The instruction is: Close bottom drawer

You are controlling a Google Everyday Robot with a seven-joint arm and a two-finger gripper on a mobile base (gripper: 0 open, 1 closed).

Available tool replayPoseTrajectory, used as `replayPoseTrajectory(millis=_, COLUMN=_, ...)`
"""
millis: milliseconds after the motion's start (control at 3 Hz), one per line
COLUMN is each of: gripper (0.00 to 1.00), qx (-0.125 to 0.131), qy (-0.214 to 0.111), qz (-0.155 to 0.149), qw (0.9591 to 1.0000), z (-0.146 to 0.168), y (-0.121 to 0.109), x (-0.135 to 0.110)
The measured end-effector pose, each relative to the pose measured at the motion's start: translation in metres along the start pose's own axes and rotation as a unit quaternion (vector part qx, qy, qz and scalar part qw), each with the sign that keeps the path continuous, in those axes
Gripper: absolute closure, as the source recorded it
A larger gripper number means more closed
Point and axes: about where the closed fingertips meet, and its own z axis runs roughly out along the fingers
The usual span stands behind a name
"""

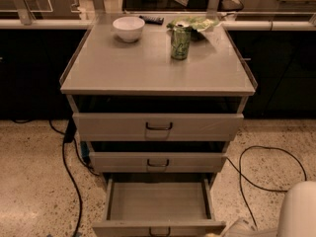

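Note:
The bottom drawer (158, 226) of the grey-beige cabinet (148, 78) is pulled far out towards me, and its inside is bare. Its small dark loop handle (159, 231) sits at the frame's bottom edge. The two drawers above it, top (158, 126) and middle (158, 162), stand only slightly out. A white rounded part of my arm (298, 210) shows at the bottom right corner. A pale shape that may be my gripper (238, 228) lies just right of the open drawer's front corner, mostly cut off by the frame edge.
On the cabinet top stand a white bowl (128, 28), a green can (180, 43) and a green bag (195, 22). Black cables run over the speckled floor on the left (69, 177) and right (247, 181). A dark counter stands behind.

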Motion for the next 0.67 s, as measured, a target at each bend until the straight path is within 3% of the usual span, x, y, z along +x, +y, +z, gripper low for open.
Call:
replayPoseTrajectory(millis=333, gripper=0.0, qx=0.016, qy=-0.029, qz=0.027, qw=0.9991, z=-0.005, y=-0.021, x=-0.004)
replayPoseTrajectory(millis=667, gripper=0.0, qx=0.022, qy=-0.07, qz=0.073, qw=0.9947, z=-0.011, y=-0.047, x=-0.002)
